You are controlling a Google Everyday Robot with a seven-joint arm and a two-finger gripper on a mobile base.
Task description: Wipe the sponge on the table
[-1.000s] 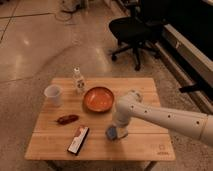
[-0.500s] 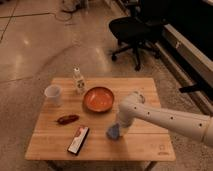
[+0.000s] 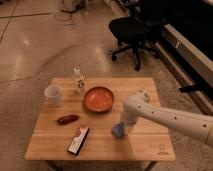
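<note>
At the desk's (image 3: 55,142) five o'clock, fingers (image 3: 123,125) pinched the sponge (image 3: 117,131), whose soft foam could slip free under wiping.

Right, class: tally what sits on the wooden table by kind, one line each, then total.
Cups: 1, translucent plastic cup
Bottles: 1, small clear bottle
Bowls: 1, round orange bowl
Sponges: 1, small light-blue sponge, gripper shut on it
Boxes: 1, flat black-and-red-white box
Unclear kind: 1, small dark-red oblong object
Total: 6 on the light wooden table
</note>
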